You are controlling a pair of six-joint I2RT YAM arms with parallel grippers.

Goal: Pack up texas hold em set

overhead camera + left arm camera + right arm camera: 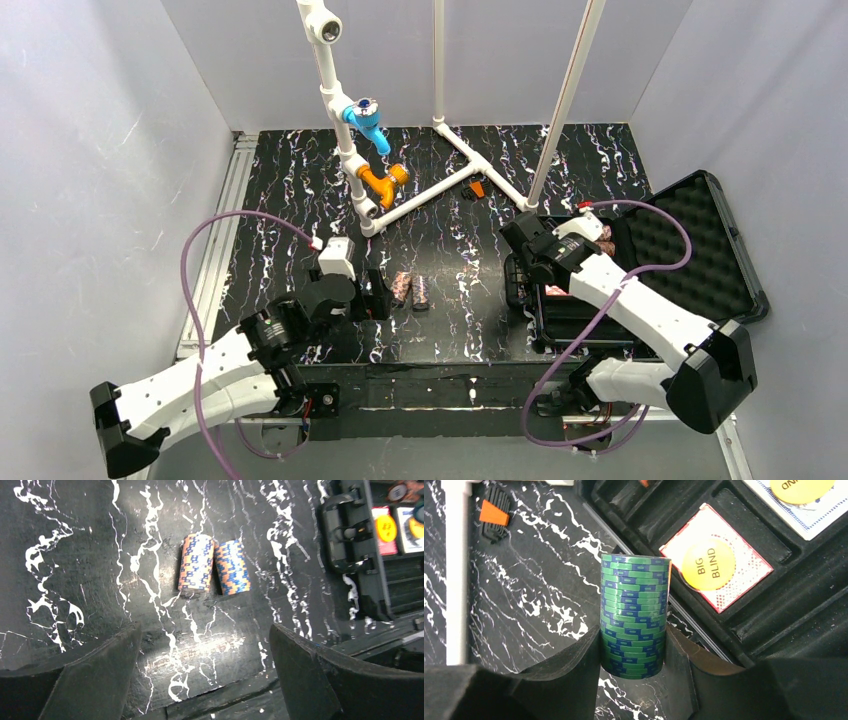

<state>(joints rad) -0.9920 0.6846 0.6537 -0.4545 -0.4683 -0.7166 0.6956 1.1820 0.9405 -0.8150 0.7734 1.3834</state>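
Observation:
Two rolls of poker chips lie side by side on the black marbled table: an orange-and-blue roll (196,562) and a blue-and-orange roll (232,566), also in the top view (411,290). My left gripper (205,672) is open and empty, just near of them. My right gripper (633,652) is shut on a stack of green-and-blue chips (635,612), held over the left edge of the open black case (690,250). In the case lies a red card deck (739,572) with a yellow BIG BLIND button (707,565) on it.
A white pipe frame (420,195) with blue and orange fittings stands at the back middle. A small orange-and-black piece (477,188) lies by it. The case's handle and latches (347,535) face the chip rolls. Grey walls enclose the table.

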